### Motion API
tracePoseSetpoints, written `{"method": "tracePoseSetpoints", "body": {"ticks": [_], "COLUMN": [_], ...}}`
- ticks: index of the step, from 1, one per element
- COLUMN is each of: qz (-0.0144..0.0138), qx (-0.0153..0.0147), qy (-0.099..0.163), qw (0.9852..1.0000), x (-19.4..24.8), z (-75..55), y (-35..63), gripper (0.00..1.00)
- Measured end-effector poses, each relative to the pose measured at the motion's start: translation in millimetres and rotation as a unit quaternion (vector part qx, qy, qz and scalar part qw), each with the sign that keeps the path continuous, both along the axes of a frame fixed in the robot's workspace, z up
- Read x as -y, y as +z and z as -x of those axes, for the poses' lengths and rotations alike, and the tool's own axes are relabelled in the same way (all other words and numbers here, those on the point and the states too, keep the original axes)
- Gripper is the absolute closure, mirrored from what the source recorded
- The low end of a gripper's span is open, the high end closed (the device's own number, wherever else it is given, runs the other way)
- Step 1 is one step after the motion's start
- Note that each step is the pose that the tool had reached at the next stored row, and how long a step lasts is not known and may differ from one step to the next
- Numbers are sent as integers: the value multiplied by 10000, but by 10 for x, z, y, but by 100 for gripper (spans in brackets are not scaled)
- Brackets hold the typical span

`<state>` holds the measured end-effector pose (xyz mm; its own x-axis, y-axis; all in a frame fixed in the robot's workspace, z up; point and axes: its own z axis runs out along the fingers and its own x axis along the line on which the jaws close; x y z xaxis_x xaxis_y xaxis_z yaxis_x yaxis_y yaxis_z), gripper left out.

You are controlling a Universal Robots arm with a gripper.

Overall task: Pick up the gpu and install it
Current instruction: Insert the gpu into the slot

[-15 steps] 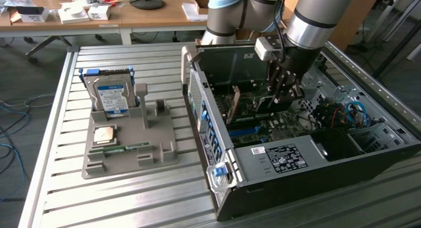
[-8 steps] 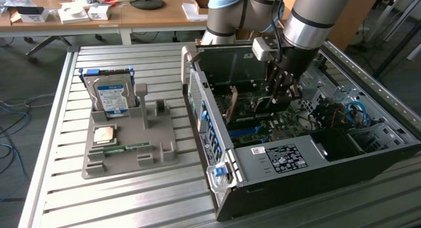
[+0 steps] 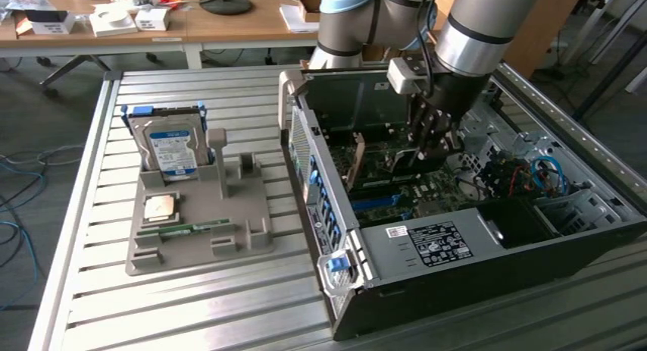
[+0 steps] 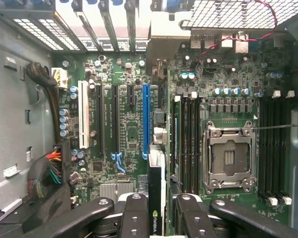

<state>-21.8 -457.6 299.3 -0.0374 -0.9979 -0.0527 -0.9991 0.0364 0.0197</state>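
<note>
Gpu, clamped edge-on between the jaws near the motherboard's blue slot, looks light, stiff and fragile, best held by its board edges.

Only the NVIDIA logo on the gpu is legible; the hard drive label, nine o'clock from the computer case, is too small to read.

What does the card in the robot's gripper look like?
The gpu is seen edge-on: a thin, dark card with a small logo on its edge. It stands on edge, clamped between the gripper's black fingers, one on each side. It is inside the open computer case, over the green motherboard, near the long blue slot. Whether it touches the board cannot be told.
</note>
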Motion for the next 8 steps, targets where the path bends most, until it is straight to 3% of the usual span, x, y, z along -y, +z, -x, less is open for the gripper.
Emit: {"method": "tracePoseSetpoints", "body": {"ticks": [8], "qz": [0], "qx": [0], "qy": [1], "qw": [10000], "x": [2], "z": [5], "y": [0], "gripper": [74]}}
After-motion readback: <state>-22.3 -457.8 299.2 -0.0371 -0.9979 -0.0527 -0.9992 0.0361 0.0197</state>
